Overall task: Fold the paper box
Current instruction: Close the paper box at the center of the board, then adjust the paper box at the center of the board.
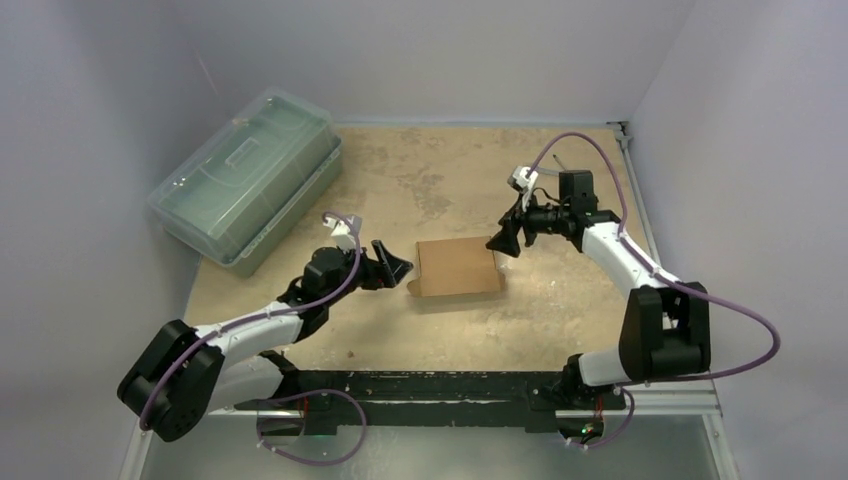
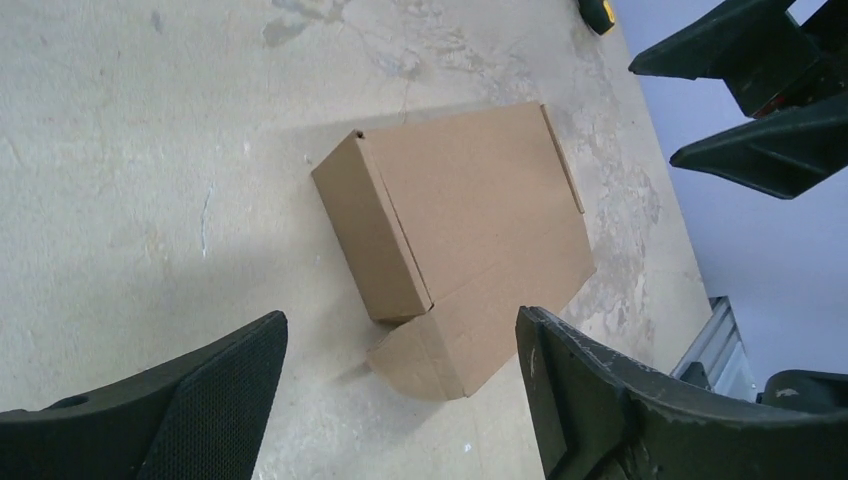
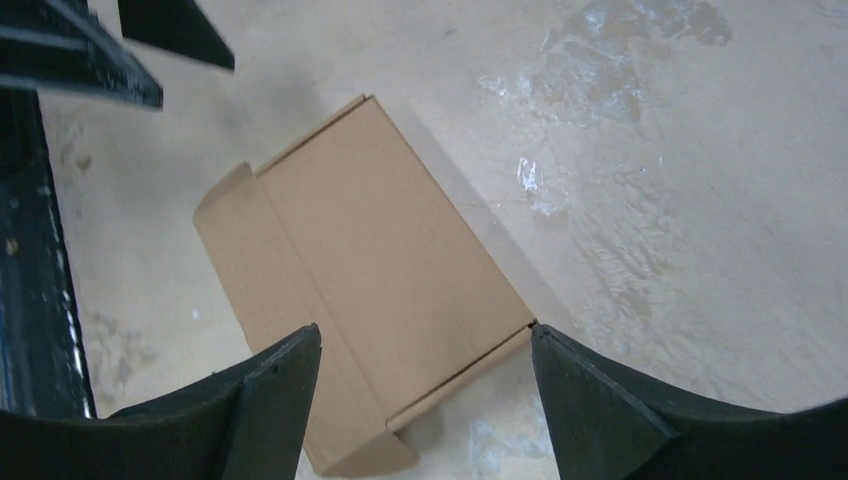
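Seemingly light and easily creased, the paper box (image 1: 458,267) sits on the tabletop (image 1: 440,180) between the open, empty left gripper (image 1: 394,266) and right gripper (image 1: 504,241), best pinched along its stiffer folded edges.

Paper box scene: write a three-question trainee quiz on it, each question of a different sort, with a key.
1. True or false: the left hand grips the paper box.
2. Where on the table is the green case? A far left; B near right; C centre.
3. Fill in: the right hand is ___ (open/shut).
Key: 1 false; 2 A; 3 open.
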Action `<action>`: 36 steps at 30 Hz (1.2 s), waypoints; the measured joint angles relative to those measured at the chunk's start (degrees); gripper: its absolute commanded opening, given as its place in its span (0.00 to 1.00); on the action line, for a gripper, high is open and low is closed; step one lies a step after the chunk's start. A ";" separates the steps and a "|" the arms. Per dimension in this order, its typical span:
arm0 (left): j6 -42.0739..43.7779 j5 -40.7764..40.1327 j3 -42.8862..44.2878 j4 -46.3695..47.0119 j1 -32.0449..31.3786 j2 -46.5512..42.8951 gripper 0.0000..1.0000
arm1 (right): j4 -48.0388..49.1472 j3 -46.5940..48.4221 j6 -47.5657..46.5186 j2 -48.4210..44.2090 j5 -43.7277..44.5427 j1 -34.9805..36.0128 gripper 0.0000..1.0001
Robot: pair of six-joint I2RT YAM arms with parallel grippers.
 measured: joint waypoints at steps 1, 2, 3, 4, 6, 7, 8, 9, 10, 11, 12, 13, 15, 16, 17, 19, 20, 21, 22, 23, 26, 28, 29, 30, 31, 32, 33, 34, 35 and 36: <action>-0.83 0.17 -0.57 0.26 0.00 0.24 0.85 | 2.32 -0.61 3.34 0.42 0.02 0.00 0.79; -1.44 0.31 -0.76 0.63 0.00 0.57 0.85 | 4.66 -1.18 6.80 0.90 0.13 0.00 0.79; -2.27 0.66 -0.85 1.42 0.02 1.16 0.86 | 6.67 -1.70 9.73 1.42 0.35 0.00 0.79; -2.86 1.09 -0.85 2.54 0.02 1.90 0.86 | 8.39 -2.10 12.37 1.95 0.57 0.00 0.78; -3.82 2.08 -0.85 4.52 0.02 3.61 0.86 | 10.71 -2.49 16.28 3.15 1.20 0.00 0.78; -4.26 2.56 -0.85 5.33 0.02 4.55 0.86 | 11.67 -2.56 18.03 3.85 1.62 0.00 0.77; -4.63 3.04 -0.85 6.03 0.02 5.57 0.86 | 12.50 -2.58 19.50 4.55 1.84 -0.02 0.77; -4.83 3.30 -0.85 6.54 0.04 6.40 0.86 | 13.03 -2.58 20.61 5.22 1.99 -0.07 0.76; -5.01 3.61 -0.85 6.99 0.07 7.39 0.86 | 13.51 -2.56 21.68 5.90 2.12 -0.07 0.75; -5.11 3.80 -0.85 7.52 0.09 8.37 0.86 | 13.75 -2.56 22.58 6.47 2.21 -0.07 0.75; -5.31 3.98 -0.85 7.91 0.13 9.29 0.86 | 13.86 -2.56 23.17 7.02 2.32 -0.11 0.75; -5.42 4.17 -0.85 8.13 0.22 10.03 0.86 | 13.90 -2.56 23.82 7.54 2.58 -0.13 0.74; -5.44 4.33 -0.85 8.85 0.37 11.65 0.86 | 13.97 -2.56 24.92 8.57 3.06 -0.17 0.73; -5.42 4.39 -0.85 9.16 0.46 12.26 0.86 | 13.99 -2.56 25.35 8.92 3.13 -0.24 0.73; -5.42 4.59 -0.85 9.51 0.57 12.96 0.86 | 13.99 -2.56 25.81 9.22 3.37 -0.33 0.72; -5.42 4.76 -0.83 10.23 0.72 14.21 0.87 | 14.14 -2.56 26.73 9.77 3.54 -0.61 0.70; -5.42 4.79 -0.83 10.56 0.76 14.62 0.87 | 14.23 -2.56 27.23 10.12 3.74 -0.79 0.69; -5.42 4.94 -0.83 10.99 0.83 15.04 0.87 | 14.25 -2.56 27.74 10.60 4.07 -0.96 0.68; -5.42 5.05 -0.81 11.65 0.90 15.45 0.87 | 14.38 -2.56 28.20 11.15 4.46 -1.16 0.68; -5.40 5.18 -0.63 12.09 1.01 15.93 0.87 | 14.51 -2.56 28.55 11.67 4.59 -1.36 0.66; -5.44 5.55 0.07 13.86 1.20 17.51 0.87 | 14.64 -2.56 30.18 13.86 4.81 -2.27 0.62; -5.81 6.03 0.37 15.54 1.27 18.84 0.87 | 14.64 -2.56 31.17 15.23 4.74 -2.97 0.58; -6.01 6.27 0.42 16.46 1.31 19.52 0.87 | 14.67 -2.56 31.69 15.98 4.48 -3.39 0.57; -6.29 6.45 0.44 17.18 1.33 20.15 0.87 | 14.69 -2.56 32.15 16.72 4.31 -3.78 0.57; -6.43 6.60 0.44 17.88 1.33 20.76 0.87 | 14.67 -2.56 32.57 17.42 4.09 -4.09 0.56; -6.51 6.73 0.44 18.43 1.36 21.24 0.87 | 14.62 -2.56 32.83 17.94 3.87 -4.33 0.55; -6.73 6.93 0.44 19.12 1.33 21.81 0.87 | 14.62 -2.56 33.16 18.45 3.32 -4.59 0.55; -6.93 7.17 0.44 19.80 1.33 22.36 0.87 | 14.62 -2.56 33.38 18.93 2.75 -4.74 0.54; -7.15 7.39 0.44 20.37 1.33 22.82 0.87 | 14.67 -2.56 33.59 19.28 2.27 -4.83 0.52; -7.34 7.72 0.44 21.00 1.33 23.32 0.87 | 14.67 -2.56 33.79 19.61 1.53 -4.90 0.51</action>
